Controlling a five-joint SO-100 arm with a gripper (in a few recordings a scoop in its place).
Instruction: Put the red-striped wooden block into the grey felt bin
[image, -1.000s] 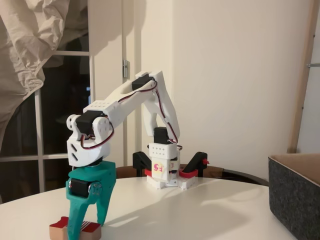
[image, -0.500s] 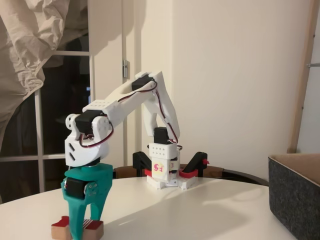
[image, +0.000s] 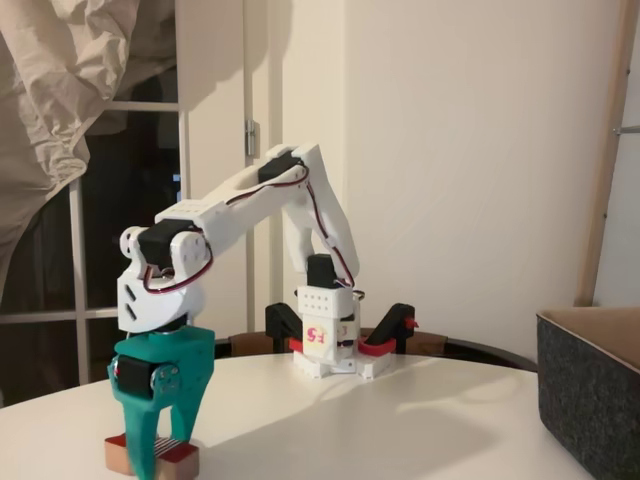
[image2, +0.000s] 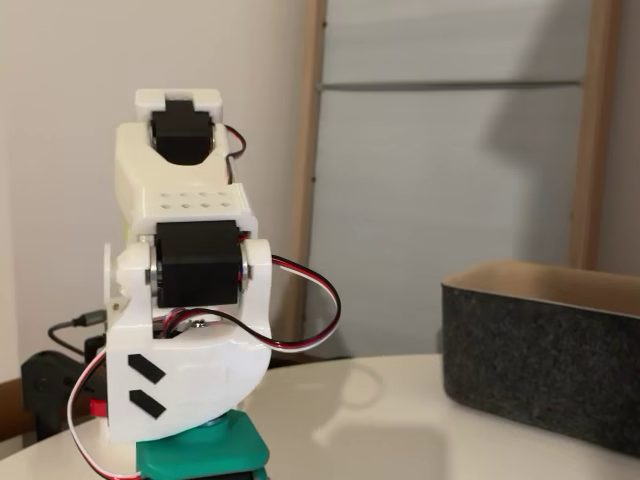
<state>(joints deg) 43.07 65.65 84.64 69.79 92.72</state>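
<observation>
At the lower left of a fixed view, the teal gripper (image: 158, 458) pointed down at a slant, its jaws pinching the red-striped wooden block (image: 151, 455), which sat on the white tabletop (image: 380, 425). The grey felt bin (image: 590, 392) stood at the right edge of both fixed views, well apart from the block, its tan inside showing at the rim.

white arm (image2: 185, 300) left | grey felt bin (image2: 545, 350) right, apparently on table (image2: 400, 420)
</observation>
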